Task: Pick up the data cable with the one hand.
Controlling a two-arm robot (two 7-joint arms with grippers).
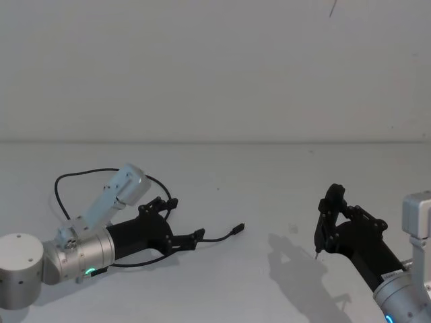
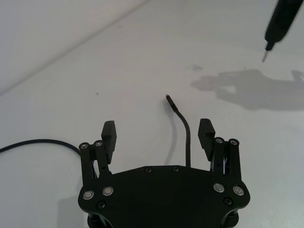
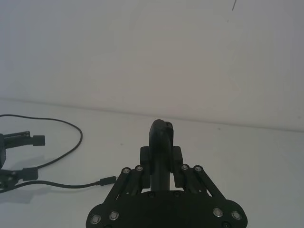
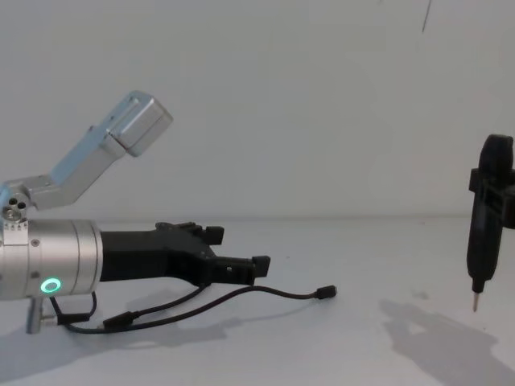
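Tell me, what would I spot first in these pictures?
You'd see the open left pincer low over the white table, the thin black data cable lying under its spread fingers and looping away behind. Over on the right, the right pincer is shut on a black stick whose thin tip points down at the table.

A plain white matte desk point(image 1: 256, 182) fills the lower half of the frame. Directly on it lies a long, thin black data cable point(image 1: 215, 239), looped at the left, its small dark plug point(image 1: 238, 230) resting near the centre.
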